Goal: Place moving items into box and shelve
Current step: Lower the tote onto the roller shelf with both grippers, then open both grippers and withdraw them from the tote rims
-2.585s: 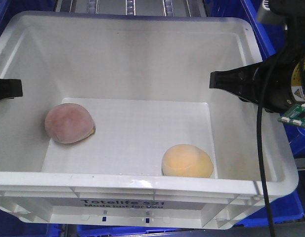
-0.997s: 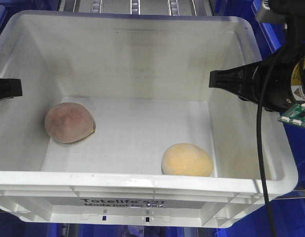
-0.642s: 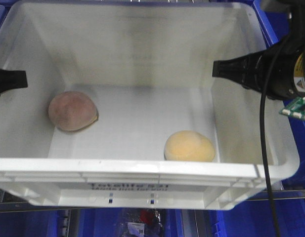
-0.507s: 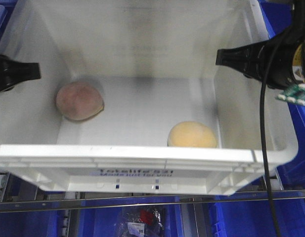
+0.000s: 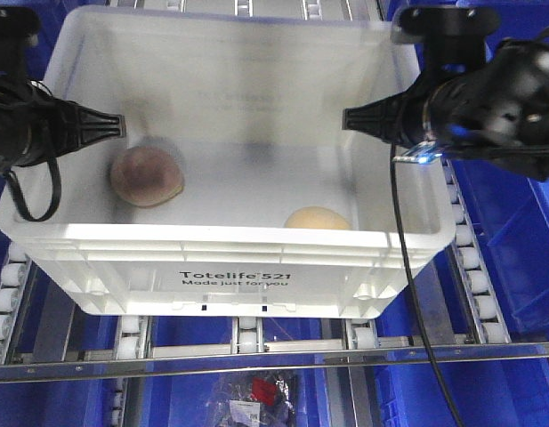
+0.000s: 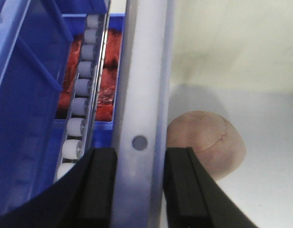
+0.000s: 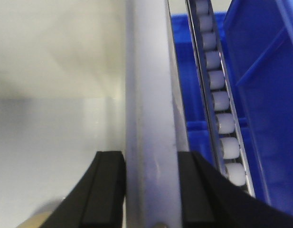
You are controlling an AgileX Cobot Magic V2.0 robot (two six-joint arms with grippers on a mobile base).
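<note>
Box (image 5: 230, 258) clamped at both side walls and carried further from the camera than half a second ago.
Its left rim is pinched by the left gripper (image 6: 137, 190), its right rim by the right gripper (image 7: 148, 190); shelf rollers (image 5: 247, 334) are now seen beneath it, while the pink ball (image 5: 147, 176) and yellow ball (image 5: 317, 219) are kept inside.

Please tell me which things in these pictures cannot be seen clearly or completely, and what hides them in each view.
- Yellow ball: front view, lower half behind the box's near wall.
- Pink ball: left wrist view, its left edge behind the box rim.
- Left gripper and right gripper: wrist views, cut off by the bottom edge.
- Red items in the blue bin: left wrist view, behind the rollers, too blurred to name.
</note>
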